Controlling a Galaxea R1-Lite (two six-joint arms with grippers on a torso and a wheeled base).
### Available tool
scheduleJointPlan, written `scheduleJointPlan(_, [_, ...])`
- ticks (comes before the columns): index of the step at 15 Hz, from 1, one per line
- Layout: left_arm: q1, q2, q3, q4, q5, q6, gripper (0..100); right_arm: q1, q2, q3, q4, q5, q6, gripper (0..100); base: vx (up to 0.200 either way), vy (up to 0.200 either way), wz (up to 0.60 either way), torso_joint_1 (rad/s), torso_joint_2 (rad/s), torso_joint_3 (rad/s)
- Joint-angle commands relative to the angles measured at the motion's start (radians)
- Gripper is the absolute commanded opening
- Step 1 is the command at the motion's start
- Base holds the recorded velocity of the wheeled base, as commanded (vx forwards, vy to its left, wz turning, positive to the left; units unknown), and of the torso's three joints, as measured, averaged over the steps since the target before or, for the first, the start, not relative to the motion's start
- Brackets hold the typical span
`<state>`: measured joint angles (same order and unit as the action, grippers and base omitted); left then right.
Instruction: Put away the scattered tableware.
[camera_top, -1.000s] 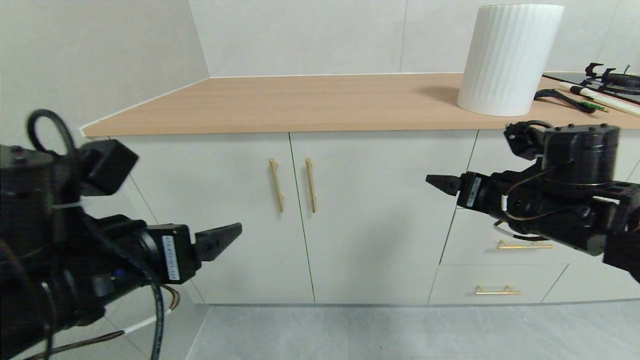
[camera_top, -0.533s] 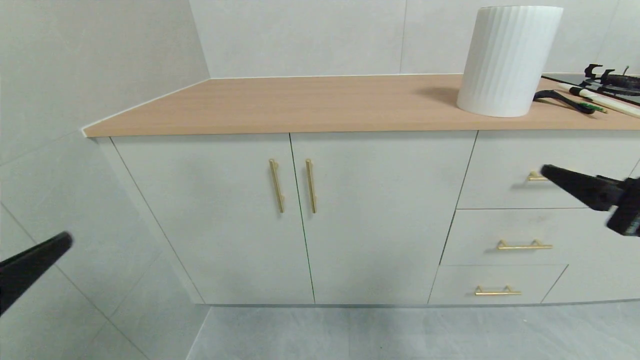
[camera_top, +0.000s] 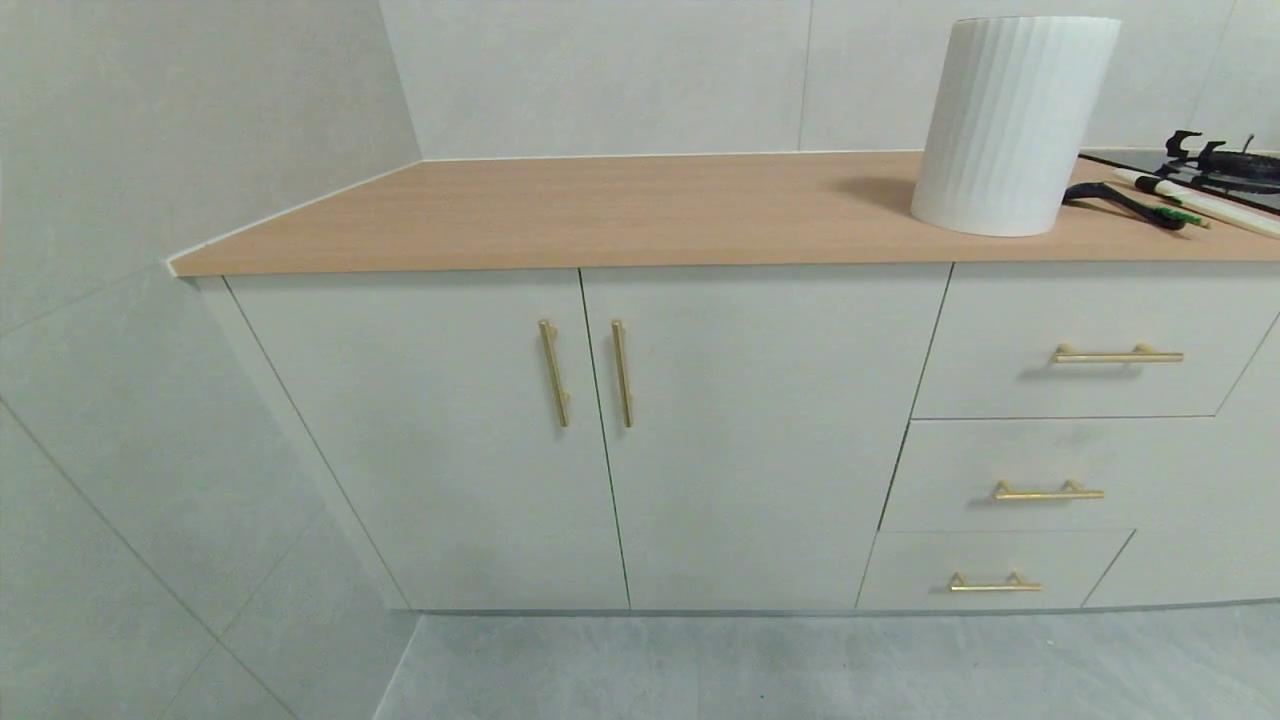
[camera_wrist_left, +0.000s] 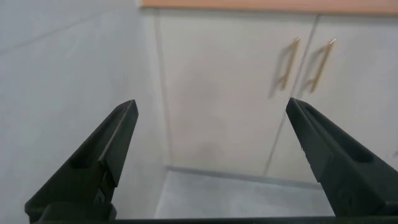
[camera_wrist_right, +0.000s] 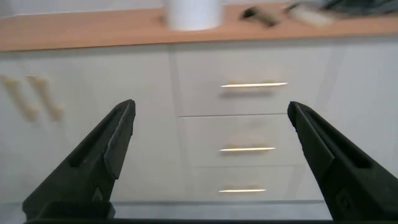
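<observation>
**Tableware beside the holder, both grippers agape**

Head view: the white ribbed holder (camera_top: 1012, 125) stands on the counter (camera_top: 600, 210), and the tableware (camera_top: 1125, 198) lies just right of it.
Left wrist view: the left gripper (camera_wrist_left: 211, 165) is spread wide and empty, facing the cabinet doors (camera_wrist_left: 224, 93).
Right wrist view: the right gripper (camera_wrist_right: 211, 165) is spread and empty, facing the drawers (camera_wrist_right: 252, 118) below the holder.

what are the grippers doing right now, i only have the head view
Observer: The left gripper has its jaws wide open, with nothing between them.
Operator: what is it facing
Observer: It faces the left cabinet door, low down, near the corner with the wall.
Operator: and the right one
Observer: The right gripper is open and empty too, facing the three drawers.
</observation>
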<state>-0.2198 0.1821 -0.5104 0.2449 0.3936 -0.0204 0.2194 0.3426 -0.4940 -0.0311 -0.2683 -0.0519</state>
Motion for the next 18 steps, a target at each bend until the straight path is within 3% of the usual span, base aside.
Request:
scheduleJointPlan(1, [0.057, -0.084, 0.006, 0.016, 0.017, -0.047, 100, -0.156, -0.26, 0.054, 0.123, 0.021, -0.065, 100, 0.0, 0.0, 0.0, 0.0, 0.0, 0.0])
scheduleJointPlan(2, [0.085, -0.084, 0.013, 0.017, 0.016, -0.059, 100, -0.221, -0.31, 0.074, 0.129, 0.038, -0.066, 100, 0.0, 0.0, 0.0, 0.0, 0.0, 0.0])
scheduleJointPlan(3, [0.115, -0.084, 0.03, 0.014, 0.017, -0.072, 100, -0.225, -0.333, 0.1, 0.134, 0.057, -0.068, 100, 0.0, 0.0, 0.0, 0.0, 0.0, 0.0])
scheduleJointPlan(4, [0.174, -0.101, 0.052, 0.017, 0.011, -0.069, 100, -0.222, -0.341, 0.146, 0.123, 0.029, -0.068, 100, 0.0, 0.0, 0.0, 0.0, 0.0, 0.0])
scheduleJointPlan(5, [0.195, -0.124, 0.067, 0.017, 0.004, -0.065, 100, -0.222, -0.341, 0.166, 0.117, 0.004, -0.065, 100, 0.0, 0.0, 0.0, 0.0, 0.0, 0.0])
scheduleJointPlan(6, [0.22, -0.182, 0.144, 0.014, -0.048, -0.004, 100, -0.222, -0.343, 0.246, 0.094, -0.009, -0.059, 100, 0.0, 0.0, 0.0, 0.0, 0.0, 0.0])
scheduleJointPlan(9, [0.221, -0.182, 0.359, -0.081, -0.067, 0.017, 100, -0.221, -0.343, 0.494, -0.066, 0.155, -0.057, 100, 0.0, 0.0, 0.0, 0.0, 0.0, 0.0])
scheduleJointPlan(11, [0.221, -0.182, 0.467, -0.18, -0.124, 0.02, 100, -0.221, -0.343, 0.491, -0.009, 0.228, -0.037, 100, 0.0, 0.0, 0.0, 0.0, 0.0, 0.0])
scheduleJointPlan(12, [0.221, -0.182, 0.494, -0.253, -0.193, 0.019, 100, -0.221, -0.343, 0.489, -0.006, 0.281, -0.023, 100, 0.0, 0.0, 0.0, 0.0, 0.0, 0.0])
scheduleJointPlan(15, [0.221, -0.182, 0.51, -0.254, -0.346, 0.017, 100, -0.213, -0.329, 0.493, 0.03, 0.324, -0.022, 100, 0.0, 0.0, 0.0, 0.0, 0.0, 0.0])
scheduleJointPlan(18, [0.221, -0.182, 0.51, -0.248, -0.371, 0.023, 100, -0.215, -0.343, 0.493, 0.03, 0.324, 0.006, 100, 0.0, 0.0, 0.0, 0.0, 0.0, 0.0])
